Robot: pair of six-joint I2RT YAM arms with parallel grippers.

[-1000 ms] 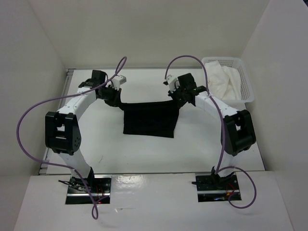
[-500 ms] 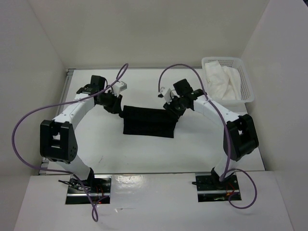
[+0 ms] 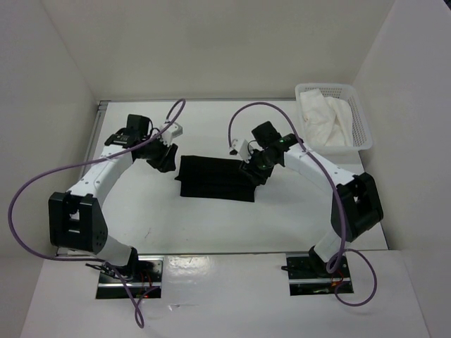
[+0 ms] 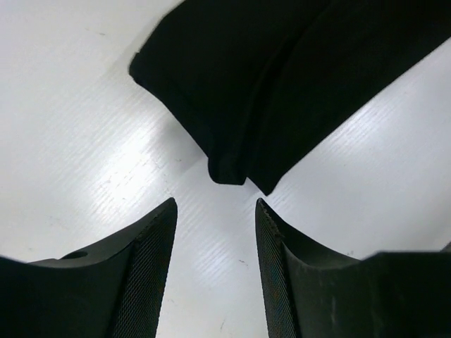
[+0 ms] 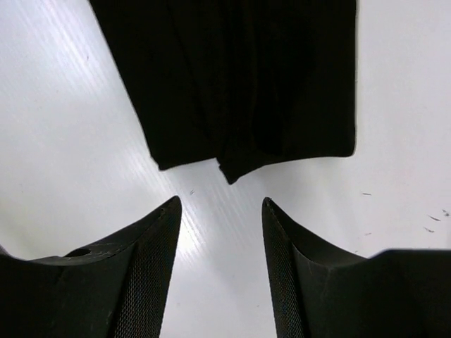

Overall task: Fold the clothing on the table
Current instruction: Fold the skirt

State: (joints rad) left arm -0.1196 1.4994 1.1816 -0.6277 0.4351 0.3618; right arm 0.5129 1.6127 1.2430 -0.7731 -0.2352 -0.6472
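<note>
The black clothing (image 3: pixel 213 177) lies folded in a flat band on the white table (image 3: pixel 211 218), between my two arms. My left gripper (image 3: pixel 167 163) sits just off its left end, open, with bare table between the fingers; a folded corner of the clothing (image 4: pixel 232 165) lies just ahead of the tips (image 4: pixel 215 204). At the right end my right gripper (image 3: pixel 251 172) is open too. Its tips (image 5: pixel 220 203) stop short of the clothing's layered corner (image 5: pixel 232 169). Neither gripper holds anything.
A white mesh basket (image 3: pixel 361 123) holding white cloth (image 3: pixel 324 116) stands at the back right corner. Purple cables loop off both arms. White walls close in the table on three sides, and a metal rail (image 3: pixel 95 123) runs along its left edge.
Both grippers carried the clothing's far edge toward the near side and down, laying it over itself. Both then opened and let the corners go.
</note>
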